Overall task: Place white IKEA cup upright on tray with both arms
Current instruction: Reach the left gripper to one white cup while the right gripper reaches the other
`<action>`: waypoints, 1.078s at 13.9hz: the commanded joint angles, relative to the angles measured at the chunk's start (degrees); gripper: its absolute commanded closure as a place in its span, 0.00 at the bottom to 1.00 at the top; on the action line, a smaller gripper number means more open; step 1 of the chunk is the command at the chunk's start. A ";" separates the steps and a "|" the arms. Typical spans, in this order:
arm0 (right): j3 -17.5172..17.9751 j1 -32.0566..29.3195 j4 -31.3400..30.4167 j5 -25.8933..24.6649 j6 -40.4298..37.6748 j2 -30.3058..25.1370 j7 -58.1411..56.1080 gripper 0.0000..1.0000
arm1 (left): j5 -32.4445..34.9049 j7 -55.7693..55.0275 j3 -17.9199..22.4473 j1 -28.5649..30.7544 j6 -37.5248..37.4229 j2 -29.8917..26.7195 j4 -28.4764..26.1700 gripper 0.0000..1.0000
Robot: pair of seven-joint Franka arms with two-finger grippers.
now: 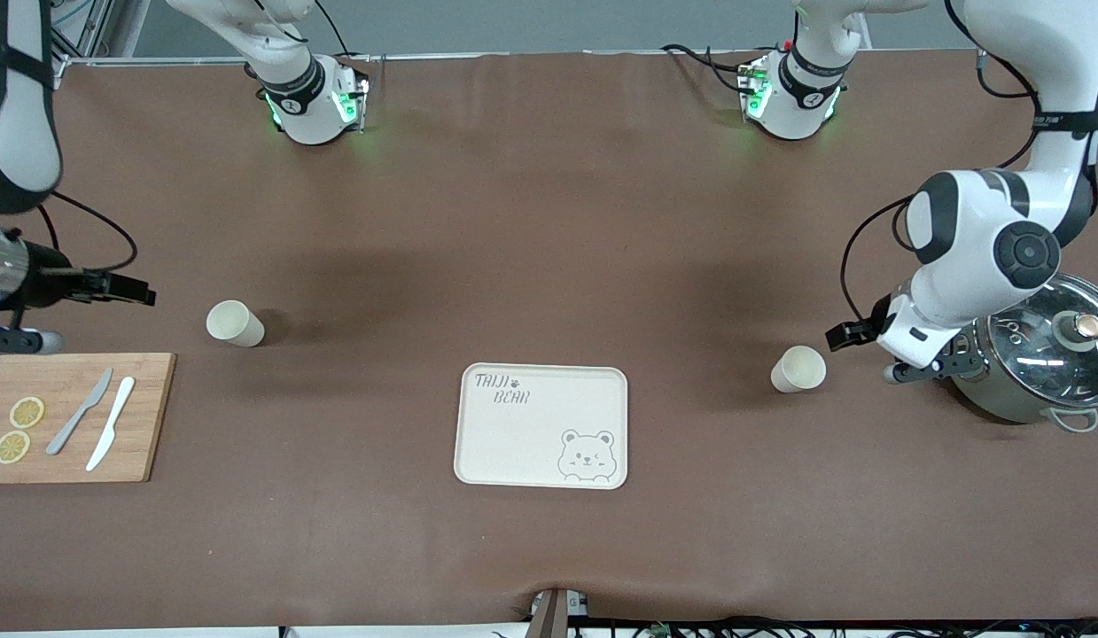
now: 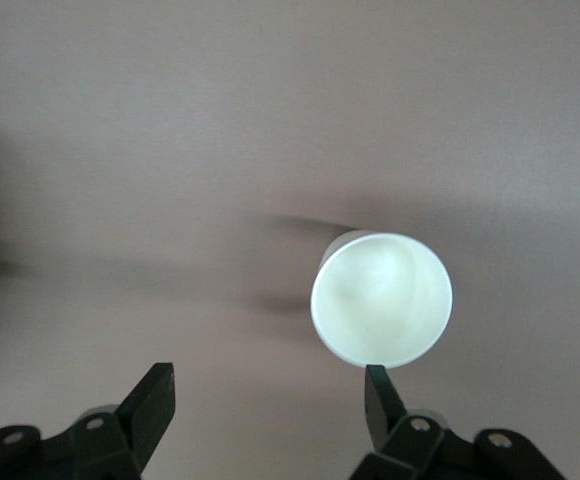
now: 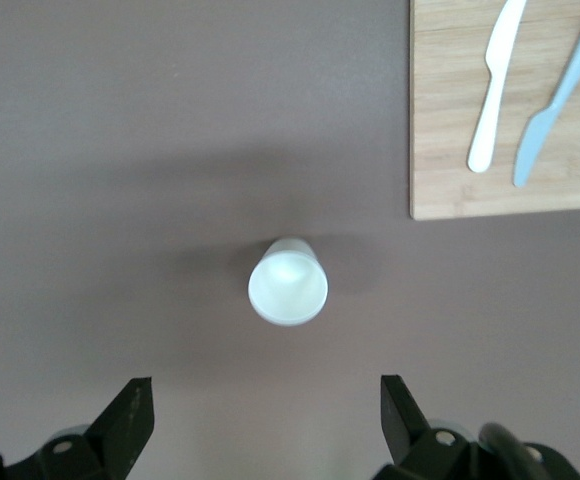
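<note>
Standing upright just beside the left gripper [image 1: 876,353], whose fingers are spread wide, one white cup [image 1: 798,369] is seen near a lidded steel pot [image 1: 1040,363]. Farther off, the empty tray [image 1: 542,425] is set mid-table. A second upright cup [image 1: 235,322] is faced by the right gripper [image 1: 136,291], likewise spread open, near the cutting board [image 1: 74,416].

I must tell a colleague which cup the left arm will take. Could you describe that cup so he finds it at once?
Start at the steel pot with glass lid at the left arm's end of the table. Beside it, toward the cream tray, stands a white cup upright, before the open left gripper. The other cup stands near the wooden cutting board.
</note>
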 commanded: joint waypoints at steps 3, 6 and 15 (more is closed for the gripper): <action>0.51 -0.21 -14.98 -0.02 18.67 -0.37 -1.13 0.00 | -1.49 -0.35 -0.15 -0.21 3.92 3.72 0.37 0.19; 0.42 -1.17 -17.74 -0.37 21.54 -0.19 -3.76 0.00 | -1.58 -0.35 -0.15 -0.21 6.81 6.62 1.25 0.22; 0.51 -5.04 -28.11 -0.55 32.62 1.83 -6.15 0.36 | -2.01 -0.44 -0.67 -0.56 11.91 11.63 2.04 0.92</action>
